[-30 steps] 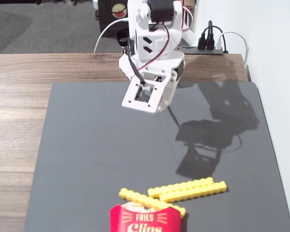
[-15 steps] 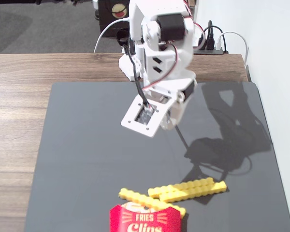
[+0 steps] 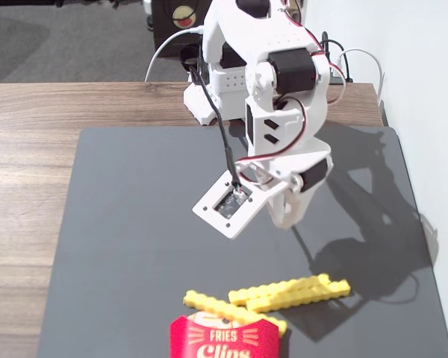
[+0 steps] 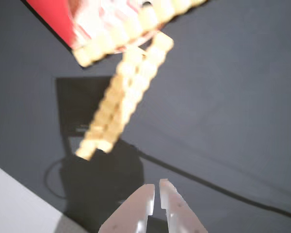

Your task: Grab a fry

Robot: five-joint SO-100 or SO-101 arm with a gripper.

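Note:
A few yellow crinkle-cut fries lie side by side on the dark mat near its front edge. Another fry lies slanted against the top of the red "Fries Clips" carton. My white gripper hangs above the mat, some way behind the fries and touching nothing. In the wrist view the fries are blurred and lie ahead of the gripper. Its two fingers stand almost together with only a thin slit and nothing between them. The carton sits at the top left with a fry across it.
The mat lies on a wooden table. The arm's white base and cables stand at the back. A white wall runs close along the right edge. The arm's shadow falls on the mat's right side.

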